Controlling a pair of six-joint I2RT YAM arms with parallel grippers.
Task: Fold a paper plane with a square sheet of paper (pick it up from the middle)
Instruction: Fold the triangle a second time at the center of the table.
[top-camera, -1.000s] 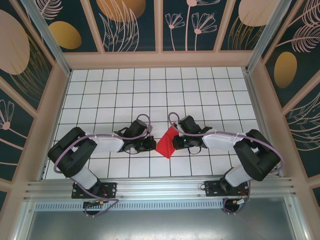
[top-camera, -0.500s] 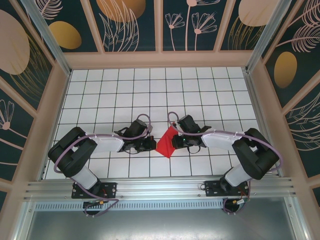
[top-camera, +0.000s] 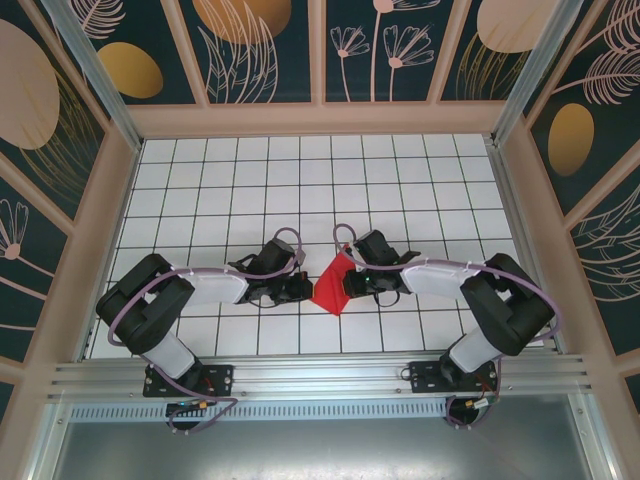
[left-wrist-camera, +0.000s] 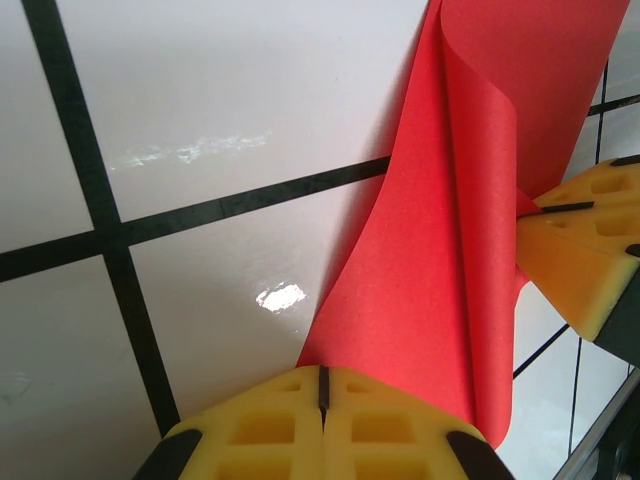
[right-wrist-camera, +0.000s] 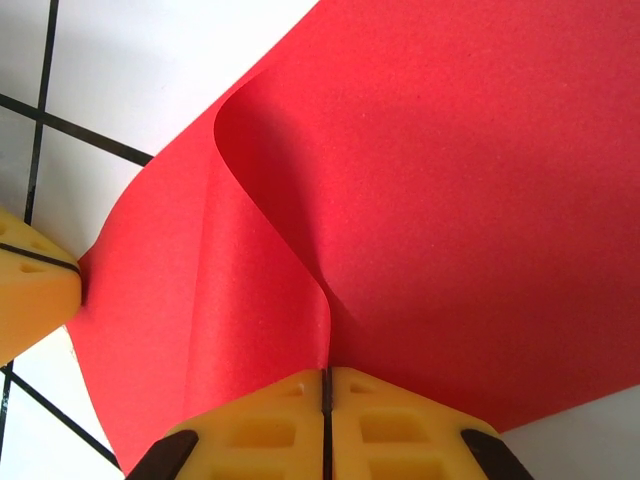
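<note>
The square sheet of paper (top-camera: 333, 287) is bright red and lies between the two grippers near the table's front middle, seen from above as a small pointed shape. My left gripper (top-camera: 306, 290) is shut on its left corner. In the left wrist view the yellow pads (left-wrist-camera: 250, 430) meet at the paper's (left-wrist-camera: 440, 280) tip, and the sheet curls up and over. My right gripper (top-camera: 352, 283) is shut on the right side. There its pads (right-wrist-camera: 400, 430) pinch a raised fold of the paper (right-wrist-camera: 450, 200). Each wrist view shows the other gripper's yellow pad touching the sheet.
The white gridded table (top-camera: 300, 180) stretches behind the grippers. Wooden frame walls (top-camera: 320, 118) close it in at the back and sides. A metal rail (top-camera: 320, 375) with the arm bases runs along the near edge.
The right arm's elbow has shifted slightly to the left. Both grippers and the paper stay where they were.
</note>
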